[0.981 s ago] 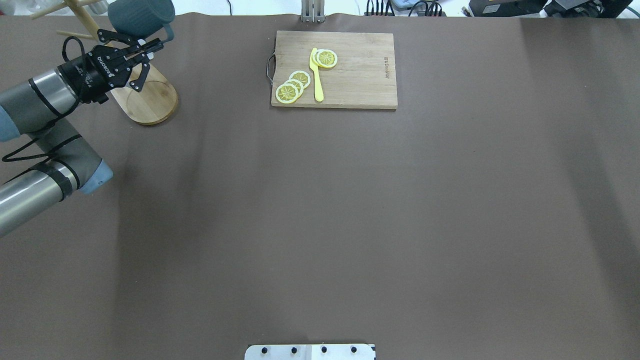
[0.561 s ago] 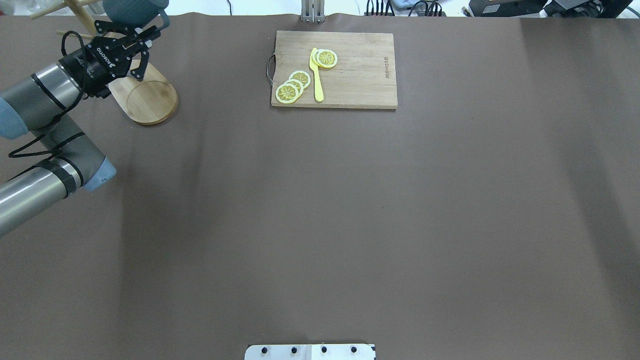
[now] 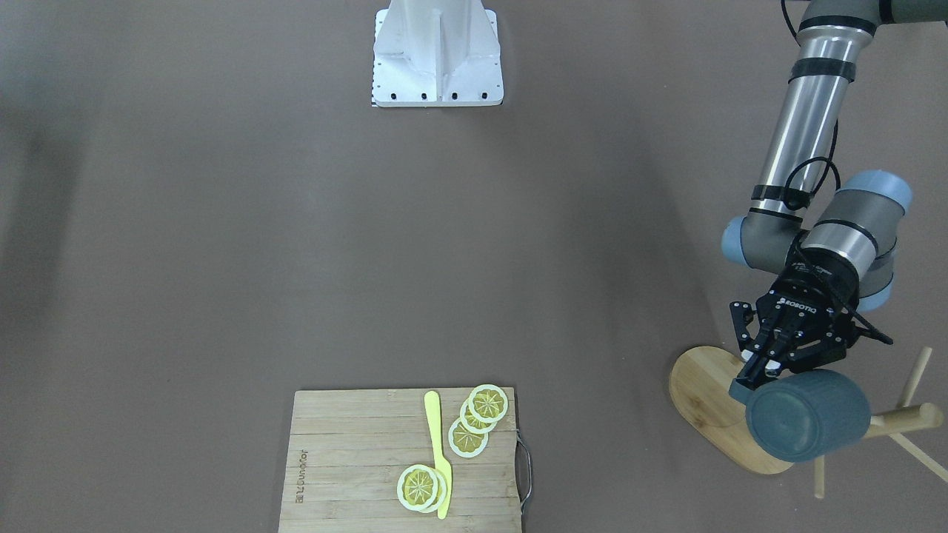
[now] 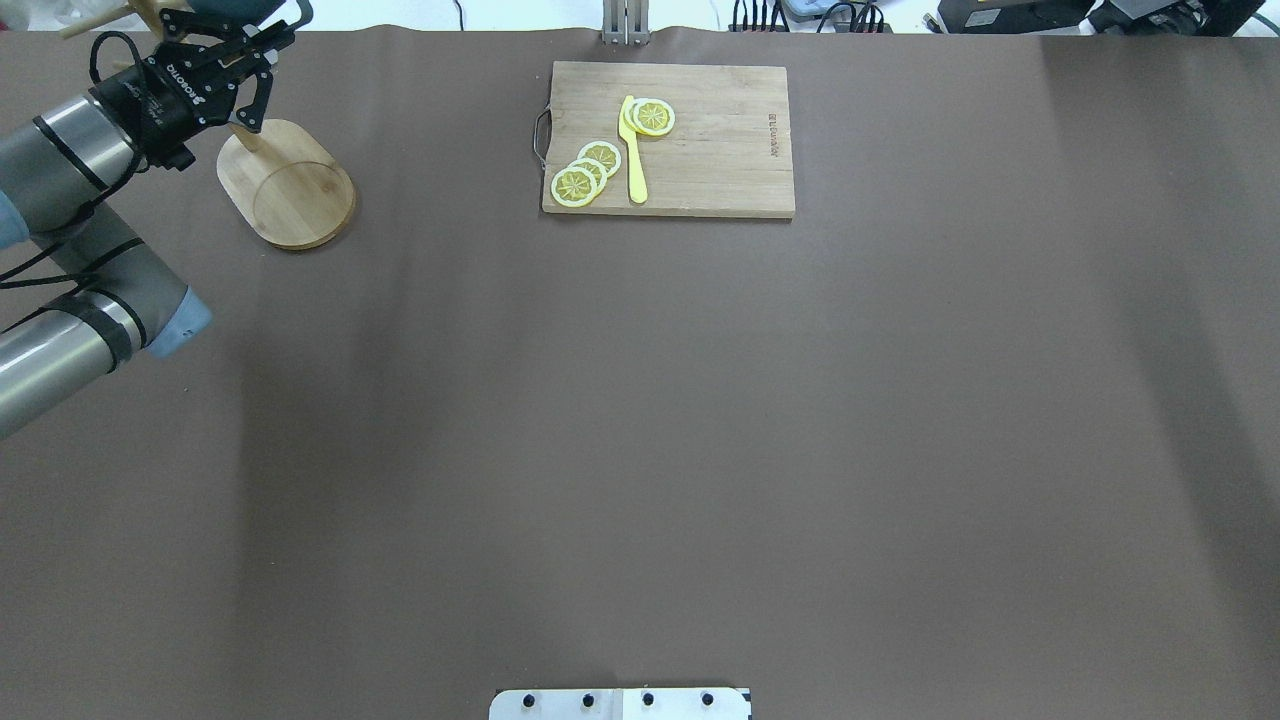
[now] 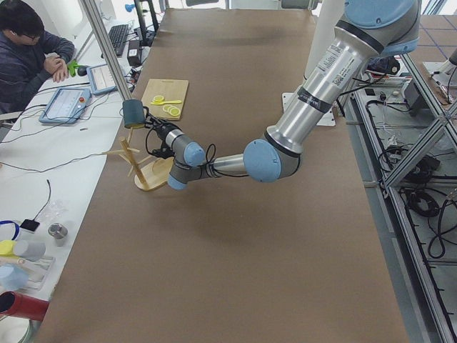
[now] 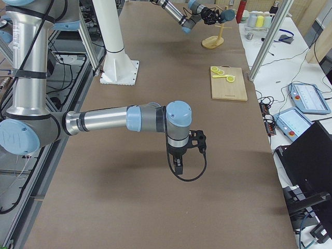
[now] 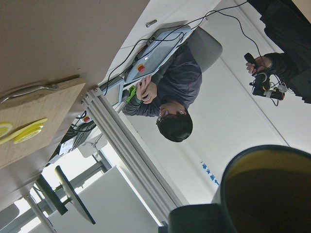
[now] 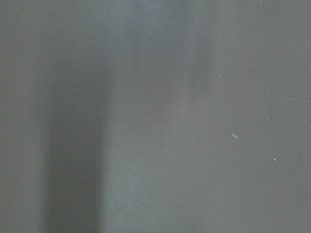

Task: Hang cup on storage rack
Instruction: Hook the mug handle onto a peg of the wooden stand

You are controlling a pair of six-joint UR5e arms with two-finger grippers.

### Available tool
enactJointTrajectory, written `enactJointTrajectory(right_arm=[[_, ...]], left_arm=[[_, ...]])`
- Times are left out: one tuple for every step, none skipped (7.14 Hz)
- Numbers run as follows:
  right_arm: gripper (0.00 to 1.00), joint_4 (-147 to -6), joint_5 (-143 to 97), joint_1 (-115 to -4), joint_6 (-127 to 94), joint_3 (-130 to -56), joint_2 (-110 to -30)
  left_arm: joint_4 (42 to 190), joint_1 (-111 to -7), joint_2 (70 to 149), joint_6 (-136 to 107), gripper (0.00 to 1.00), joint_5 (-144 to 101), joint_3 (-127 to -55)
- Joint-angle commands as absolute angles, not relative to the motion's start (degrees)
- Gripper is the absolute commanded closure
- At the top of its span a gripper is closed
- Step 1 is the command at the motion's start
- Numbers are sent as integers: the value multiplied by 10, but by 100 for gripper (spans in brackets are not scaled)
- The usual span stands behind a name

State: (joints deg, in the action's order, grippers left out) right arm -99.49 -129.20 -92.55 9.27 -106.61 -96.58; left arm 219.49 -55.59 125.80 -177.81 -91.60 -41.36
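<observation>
Over the brown table, the left gripper pinches the cup tight above the storage rack base; the right gripper is fully open.

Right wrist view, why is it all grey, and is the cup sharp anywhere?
Right wrist view: only bare table, with a soft shadow band at left. Left wrist view: the cup looms close and dark. Overhead view: the top edge crops it. Front-facing view: sharp, evenly lit.
</observation>
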Motion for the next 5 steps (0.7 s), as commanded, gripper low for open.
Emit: enactJointTrajectory(right_arm=[[0, -995, -1292, -925, 92, -1066, -966], [0, -995, -1292, -925, 92, -1066, -966], [0, -995, -1292, -925, 92, -1066, -966], [0, -995, -1292, -925, 92, -1066, -966], [0, -995, -1292, -925, 92, -1066, -966]], left_arm=[[2195, -567, 1258, -1778, 100, -925, -400], [2196, -568, 1256, -1778, 100, -926, -397], [2196, -568, 1254, -1777, 100, -928, -389], [2196, -569, 1254, -1777, 100, -932, -383], [2196, -569, 1248, -1777, 100, -932, -382]])
